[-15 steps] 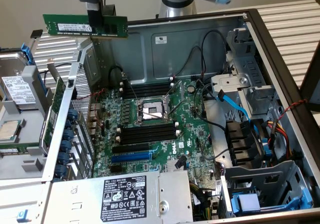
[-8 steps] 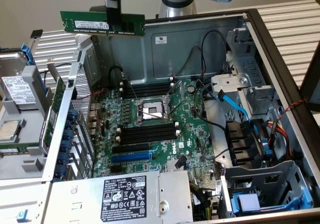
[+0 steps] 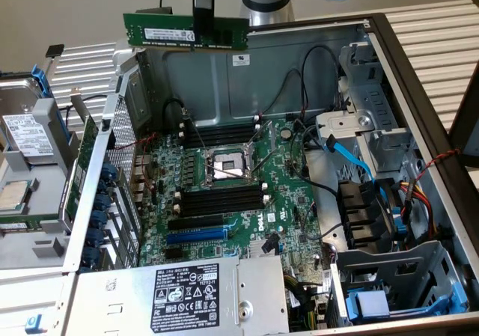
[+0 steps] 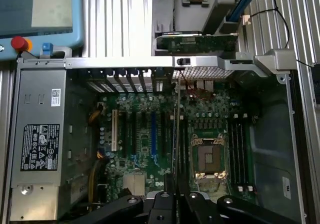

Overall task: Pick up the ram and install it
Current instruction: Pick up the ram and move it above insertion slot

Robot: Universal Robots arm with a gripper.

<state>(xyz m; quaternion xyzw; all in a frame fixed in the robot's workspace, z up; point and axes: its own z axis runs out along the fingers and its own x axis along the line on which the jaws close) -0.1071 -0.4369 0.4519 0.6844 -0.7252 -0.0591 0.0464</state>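
Observation:
The ram [image 3: 165, 33] is a long green stick with black chips and a white label. It hangs level in the air above the open computer case's back wall. My gripper [image 3: 203, 28] is shut on it near its middle, gripping from above. In the wrist view the ram [image 4: 175, 129] appears edge-on as a thin line running out from my gripper [image 4: 175, 196], over the motherboard. Black memory slots [image 3: 221, 135] lie beyond the processor socket [image 3: 224, 164], and a second bank [image 3: 221, 198] lies in front of it, both well below the stick.
The case's metal walls [image 3: 224, 74] surround the motherboard. A blue expansion slot [image 3: 196, 236] and the power supply [image 3: 191, 295] sit at the front. Cables and a blue data lead [image 3: 352, 156] crowd the exterior view's right. A hard drive [image 3: 26, 134] lies outside on the left.

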